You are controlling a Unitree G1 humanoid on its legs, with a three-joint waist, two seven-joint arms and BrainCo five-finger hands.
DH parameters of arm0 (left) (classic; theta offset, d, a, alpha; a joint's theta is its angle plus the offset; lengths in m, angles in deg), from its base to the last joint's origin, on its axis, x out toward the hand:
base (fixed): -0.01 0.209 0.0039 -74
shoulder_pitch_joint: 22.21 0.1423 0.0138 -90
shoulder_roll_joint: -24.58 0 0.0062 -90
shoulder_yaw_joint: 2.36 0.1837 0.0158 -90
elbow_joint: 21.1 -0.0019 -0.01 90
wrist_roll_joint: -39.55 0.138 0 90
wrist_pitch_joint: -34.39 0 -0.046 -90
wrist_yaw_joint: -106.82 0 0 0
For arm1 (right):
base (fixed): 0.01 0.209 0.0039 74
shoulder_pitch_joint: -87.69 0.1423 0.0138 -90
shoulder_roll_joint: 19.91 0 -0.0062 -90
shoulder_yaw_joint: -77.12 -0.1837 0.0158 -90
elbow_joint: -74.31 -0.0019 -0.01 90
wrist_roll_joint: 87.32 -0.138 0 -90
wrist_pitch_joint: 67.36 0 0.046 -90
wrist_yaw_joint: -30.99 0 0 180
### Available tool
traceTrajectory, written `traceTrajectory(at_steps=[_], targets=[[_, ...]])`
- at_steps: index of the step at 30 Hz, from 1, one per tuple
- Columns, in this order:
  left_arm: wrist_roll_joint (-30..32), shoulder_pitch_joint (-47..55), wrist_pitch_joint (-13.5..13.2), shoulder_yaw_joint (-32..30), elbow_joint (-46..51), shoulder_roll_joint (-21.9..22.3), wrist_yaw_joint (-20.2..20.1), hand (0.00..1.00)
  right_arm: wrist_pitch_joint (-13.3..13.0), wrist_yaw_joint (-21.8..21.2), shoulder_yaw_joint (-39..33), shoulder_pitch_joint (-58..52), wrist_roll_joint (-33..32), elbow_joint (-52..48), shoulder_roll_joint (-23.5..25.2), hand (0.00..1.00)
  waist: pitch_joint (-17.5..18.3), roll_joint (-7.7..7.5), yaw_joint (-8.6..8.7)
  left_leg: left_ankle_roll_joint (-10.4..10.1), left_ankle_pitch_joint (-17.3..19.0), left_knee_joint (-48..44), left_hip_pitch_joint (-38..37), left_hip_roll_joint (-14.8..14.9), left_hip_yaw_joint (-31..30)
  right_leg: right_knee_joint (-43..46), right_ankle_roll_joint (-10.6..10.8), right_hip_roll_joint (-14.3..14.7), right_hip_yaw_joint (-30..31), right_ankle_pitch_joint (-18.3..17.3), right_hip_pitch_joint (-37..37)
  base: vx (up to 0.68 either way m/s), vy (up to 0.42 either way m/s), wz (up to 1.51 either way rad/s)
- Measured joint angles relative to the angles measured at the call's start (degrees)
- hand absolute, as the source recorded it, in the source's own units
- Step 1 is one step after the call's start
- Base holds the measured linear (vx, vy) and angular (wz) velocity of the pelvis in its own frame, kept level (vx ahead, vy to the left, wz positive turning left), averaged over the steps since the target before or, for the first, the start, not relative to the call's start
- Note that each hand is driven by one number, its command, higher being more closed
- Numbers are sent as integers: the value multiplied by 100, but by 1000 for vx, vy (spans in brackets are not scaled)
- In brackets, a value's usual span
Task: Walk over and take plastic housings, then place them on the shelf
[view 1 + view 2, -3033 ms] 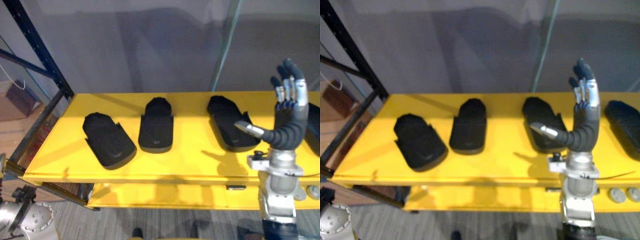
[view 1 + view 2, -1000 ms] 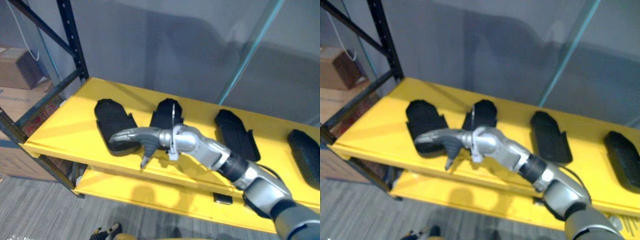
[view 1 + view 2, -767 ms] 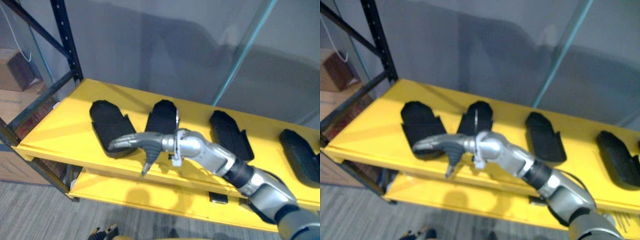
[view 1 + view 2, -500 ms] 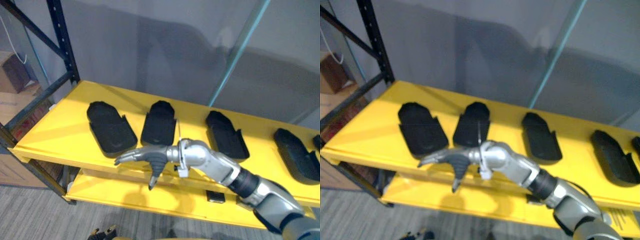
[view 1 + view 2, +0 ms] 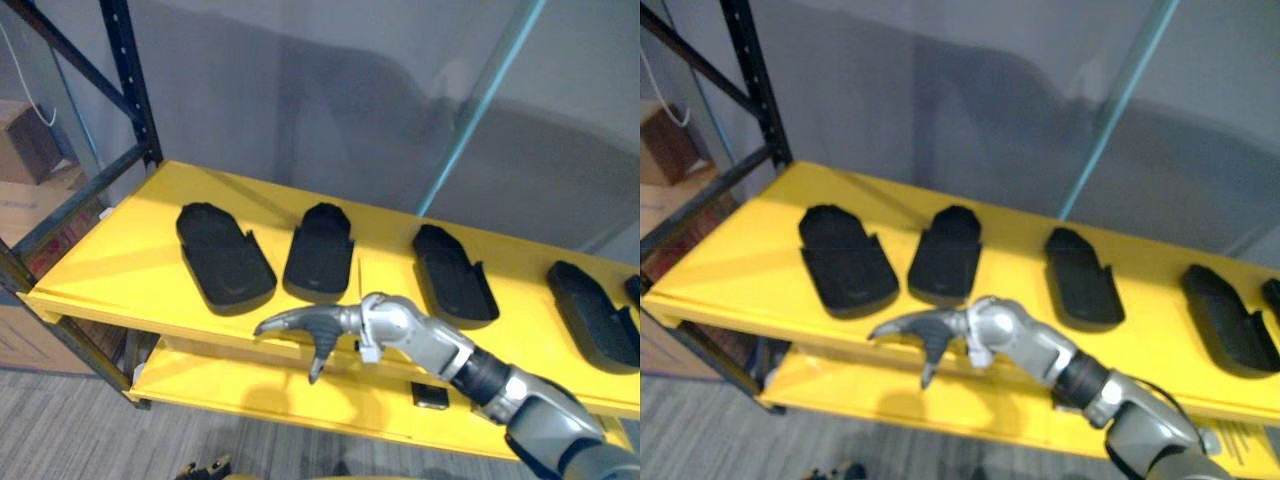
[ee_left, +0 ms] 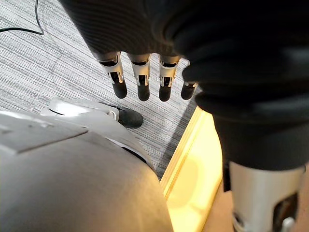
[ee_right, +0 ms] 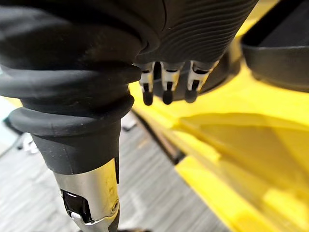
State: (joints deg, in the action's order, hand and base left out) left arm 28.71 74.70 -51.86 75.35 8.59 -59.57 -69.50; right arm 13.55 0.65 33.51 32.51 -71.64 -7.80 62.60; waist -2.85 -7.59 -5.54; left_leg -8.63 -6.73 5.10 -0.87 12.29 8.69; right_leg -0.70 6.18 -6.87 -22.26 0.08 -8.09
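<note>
Several black plastic housings lie in a row on the yellow shelf: one at the left, one beside it, one in the middle and one at the right. My right hand reaches across in front of the shelf's front edge, below the two left housings, open and holding nothing. In the right wrist view its fingers point at the front edge of the yellow board. My left hand hangs open over the grey floor, empty.
A black rack post stands at the shelf's left end and a teal pole rises behind its middle. A lower yellow shelf sits under the top one. A cardboard box stands on the floor at far left.
My right hand, raised upright at the right three seconds ago, swung across over the left housings, then drew back and down to the shelf's front edge. The camera has also shifted.
</note>
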Motion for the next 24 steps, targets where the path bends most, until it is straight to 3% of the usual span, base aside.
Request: traceTrajectory(at_steps=[13,18,24], targets=[[9,45,-1,-51,50,180,-15,0,-422,1143,-758,14,547,1803,646,0,-109,266,-33,-2,13,2,-108,-178,-54,-76,85,-145,-156,-5,-182,-3,5,3],[11,56,-2,-64,85,190,-15,0,-593,1146,-806,43,548,1969,828,0,-148,291,-47,1,27,2,-104,-230,-70,-82,108,-192,-196,-16,-190,12,0,3],[29,59,-4,-267,275,211,-38,0,-591,970,-749,254,548,2072,978,0,-344,192,-64,16,16,4,-97,-328,-218,-80,183,-262,-377,-33,-306,45,-4,14]])
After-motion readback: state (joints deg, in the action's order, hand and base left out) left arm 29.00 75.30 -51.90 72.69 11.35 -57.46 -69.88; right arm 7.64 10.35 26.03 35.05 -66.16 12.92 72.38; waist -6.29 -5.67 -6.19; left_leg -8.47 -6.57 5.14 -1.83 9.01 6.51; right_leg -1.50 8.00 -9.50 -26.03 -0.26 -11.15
